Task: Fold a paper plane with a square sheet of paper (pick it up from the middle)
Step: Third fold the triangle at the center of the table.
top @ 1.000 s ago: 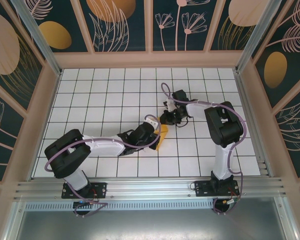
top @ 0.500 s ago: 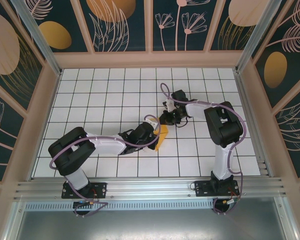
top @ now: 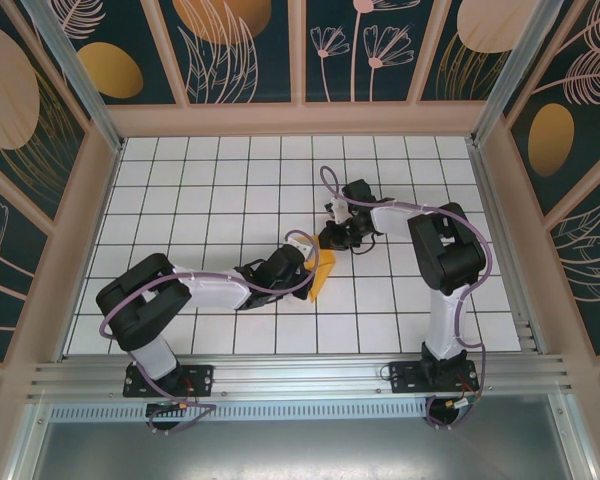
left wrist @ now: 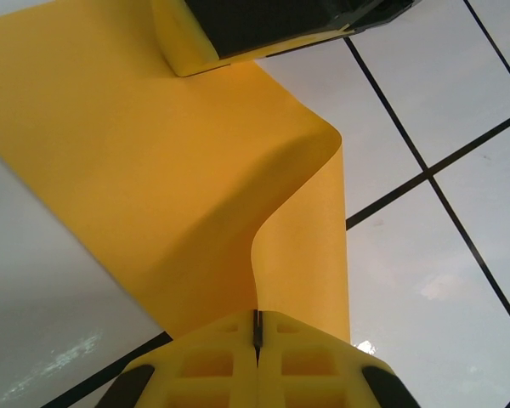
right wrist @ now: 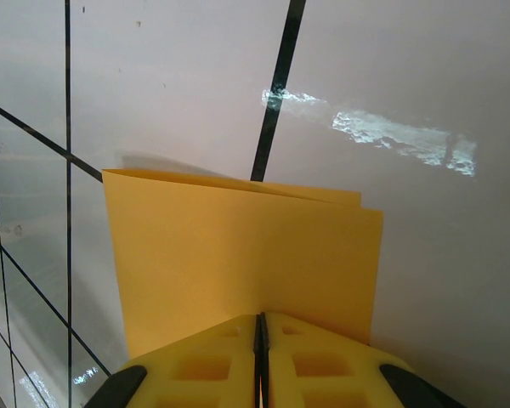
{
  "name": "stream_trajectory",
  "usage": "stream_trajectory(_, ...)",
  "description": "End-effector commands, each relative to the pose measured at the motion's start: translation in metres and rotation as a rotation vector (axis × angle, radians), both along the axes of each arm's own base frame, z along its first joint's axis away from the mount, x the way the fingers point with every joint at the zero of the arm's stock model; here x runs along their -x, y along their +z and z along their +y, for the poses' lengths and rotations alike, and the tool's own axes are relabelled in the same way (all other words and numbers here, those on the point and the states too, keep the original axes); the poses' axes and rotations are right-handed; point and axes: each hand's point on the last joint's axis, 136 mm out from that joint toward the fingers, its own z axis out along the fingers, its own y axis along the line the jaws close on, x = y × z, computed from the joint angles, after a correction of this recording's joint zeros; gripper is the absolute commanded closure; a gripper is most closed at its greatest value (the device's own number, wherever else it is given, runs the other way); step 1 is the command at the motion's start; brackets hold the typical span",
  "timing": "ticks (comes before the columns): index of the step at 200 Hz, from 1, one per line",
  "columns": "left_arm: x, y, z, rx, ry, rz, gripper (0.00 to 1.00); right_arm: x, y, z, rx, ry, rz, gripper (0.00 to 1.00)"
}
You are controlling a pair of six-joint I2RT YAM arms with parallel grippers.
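Between my left tool point(left wrist: 257, 327) and right tool point(right wrist: 260, 327) the square sheet of paper point(top: 323, 271) lies on the table point(top: 200, 190), doubled once and bowed. The left tool is pinched shut on an edge; the right presses the paper down. I judge one fold done; nose and wings remain.

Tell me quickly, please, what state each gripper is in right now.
Left gripper: shut on the orange-yellow paper.
Right gripper: slightly open on the same paper, at its folded end.

- A robot lab cell: left arm point(top: 205, 290) and right arm point(top: 445, 255) bolted to an aluminium rail point(top: 300, 375).
- White gridded desk point(top: 210, 180), boxed in by floral-printed wall panels point(top: 230, 50).
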Motion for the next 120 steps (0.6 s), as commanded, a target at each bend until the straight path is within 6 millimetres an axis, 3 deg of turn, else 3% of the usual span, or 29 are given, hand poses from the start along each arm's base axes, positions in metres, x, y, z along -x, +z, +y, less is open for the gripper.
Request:
stream_trajectory(1, -0.006, -0.001, 0.003, -0.012, 0.002, -0.019, 1.00, 0.011, -0.020, -0.004, 0.061, 0.018, 0.053, 0.88)
stream_trajectory(53, -0.006, -0.018, 0.006, -0.050, -0.005, 0.005, 1.00, 0.011, -0.020, -0.004, 0.062, 0.017, 0.053, 0.88)
stream_trajectory(120, -0.008, -0.022, 0.005, -0.061, -0.008, 0.002, 1.00, 0.013, -0.020, -0.003, 0.061, 0.022, 0.057, 0.87)
